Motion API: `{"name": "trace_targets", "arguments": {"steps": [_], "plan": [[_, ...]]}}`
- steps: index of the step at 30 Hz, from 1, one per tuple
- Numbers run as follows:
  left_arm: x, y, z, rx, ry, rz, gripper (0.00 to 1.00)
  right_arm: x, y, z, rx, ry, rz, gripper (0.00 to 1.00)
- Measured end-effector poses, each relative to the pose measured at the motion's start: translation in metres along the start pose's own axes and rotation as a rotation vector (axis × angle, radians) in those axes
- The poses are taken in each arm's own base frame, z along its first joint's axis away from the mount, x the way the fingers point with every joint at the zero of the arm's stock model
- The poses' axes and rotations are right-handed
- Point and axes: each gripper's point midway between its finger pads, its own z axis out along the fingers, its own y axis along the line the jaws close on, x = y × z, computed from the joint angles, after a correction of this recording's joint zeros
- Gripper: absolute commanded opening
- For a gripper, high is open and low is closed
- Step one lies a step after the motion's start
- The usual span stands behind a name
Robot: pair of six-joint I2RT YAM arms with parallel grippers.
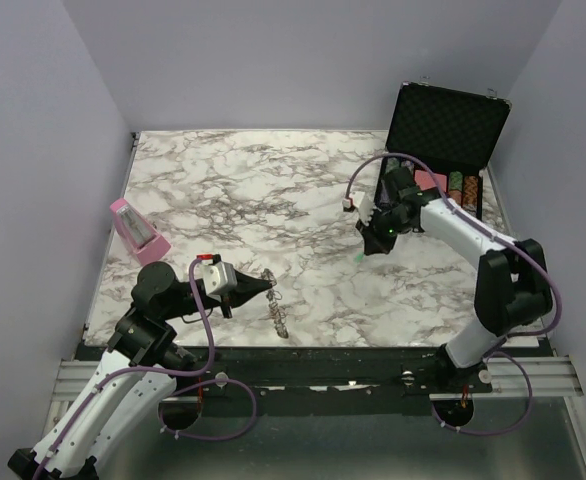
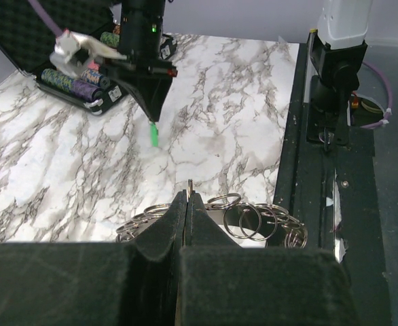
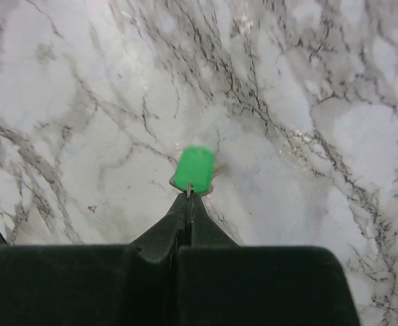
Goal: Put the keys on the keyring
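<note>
A key with a green head point(image 3: 193, 168) is pinched by its metal blade in my right gripper point(image 3: 189, 197), which is shut on it and holds it just above the marble. The same green key point(image 1: 359, 258) hangs below the right gripper point(image 1: 365, 250) at the table's right middle, and the green key point(image 2: 155, 134) also shows in the left wrist view. My left gripper point(image 2: 188, 193) is shut on a thin metal edge of the keyring point(image 2: 253, 217), whose small silvery loops fan out to both sides. The keyring point(image 1: 276, 312) is held in the air near the front edge by the left gripper point(image 1: 271, 290).
An open black case point(image 1: 443, 120) stands at the back right with striped poker chips point(image 1: 461, 185) in it. A pink object point(image 1: 138, 230) sits at the left side. The table's dark front rail point(image 2: 321, 170) runs close to the keyring.
</note>
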Motion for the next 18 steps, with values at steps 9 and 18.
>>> {"name": "trace_targets", "arguments": {"steps": [9,18], "plan": [[-0.011,-0.001,0.001,-0.001,-0.039,-0.033,0.00,-0.097,0.039,-0.084,-0.108,-0.436,-0.314,0.00],[-0.051,-0.001,0.002,0.006,-0.118,-0.040,0.00,-0.132,0.108,-0.135,-0.383,-0.722,-0.611,0.00]]}}
